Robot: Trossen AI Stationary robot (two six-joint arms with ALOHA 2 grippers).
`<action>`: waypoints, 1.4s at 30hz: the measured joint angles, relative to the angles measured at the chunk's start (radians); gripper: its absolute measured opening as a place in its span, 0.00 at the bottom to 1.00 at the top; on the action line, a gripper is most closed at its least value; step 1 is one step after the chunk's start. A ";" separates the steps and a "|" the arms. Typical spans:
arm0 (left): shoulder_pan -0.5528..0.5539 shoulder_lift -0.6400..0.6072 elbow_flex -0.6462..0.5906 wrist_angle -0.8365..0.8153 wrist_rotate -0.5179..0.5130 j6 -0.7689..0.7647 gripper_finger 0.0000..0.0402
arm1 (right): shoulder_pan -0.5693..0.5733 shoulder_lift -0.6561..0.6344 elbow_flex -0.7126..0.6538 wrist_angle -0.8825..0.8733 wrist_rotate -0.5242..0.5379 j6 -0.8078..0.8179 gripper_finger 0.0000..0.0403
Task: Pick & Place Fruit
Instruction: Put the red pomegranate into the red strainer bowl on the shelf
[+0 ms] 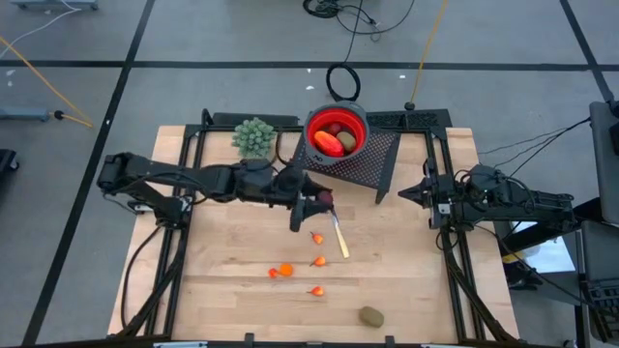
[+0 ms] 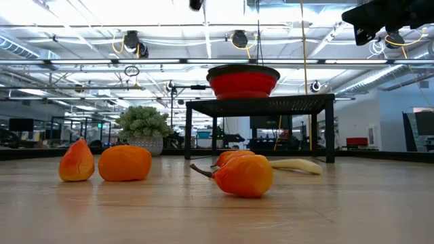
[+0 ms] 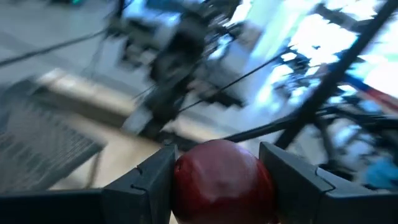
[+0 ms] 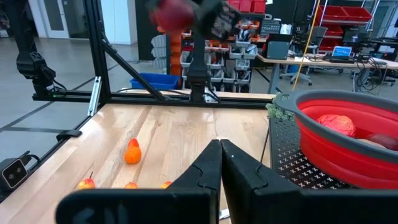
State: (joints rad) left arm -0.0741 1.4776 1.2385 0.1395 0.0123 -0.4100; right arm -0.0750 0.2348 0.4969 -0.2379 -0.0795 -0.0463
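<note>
Holding one dark red ball (image 3: pixel 222 180): left claw (image 3: pixel 217 186) | right claw (image 4: pixel 219 163) closed (idle) | five orange bits (image 1: pixel 281 272)

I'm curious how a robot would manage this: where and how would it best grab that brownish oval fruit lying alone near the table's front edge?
Across the oval fruit's narrow middle, coming straight down: it lies flat with open table all round.

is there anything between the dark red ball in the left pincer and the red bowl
Nothing visible blocks it. The left pincer holds the dark red ball above the table, beside the mesh stand. The red bowl sits on that stand, open on top.
</note>
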 joint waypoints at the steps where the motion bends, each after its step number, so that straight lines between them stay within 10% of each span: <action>1: 0.000 0.000 0.000 0.036 0.026 0.015 0.53 | 0.000 0.000 0.000 0.000 0.000 0.000 0.01; 21: -0.001 0.000 0.000 0.645 0.541 0.184 0.53 | 0.000 0.000 0.000 0.000 0.000 0.000 0.01; 32: -0.001 0.000 0.000 0.648 0.521 0.168 0.53 | 0.000 0.000 0.000 0.000 0.000 0.000 0.01; 42: 0.000 0.000 0.000 0.648 0.134 -0.150 0.53 | 0.000 0.000 0.000 0.000 0.000 -0.005 0.01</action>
State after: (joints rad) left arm -0.0742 1.4776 1.2388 0.7876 0.1460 -0.5605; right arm -0.0748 0.2348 0.4969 -0.2380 -0.0794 -0.0514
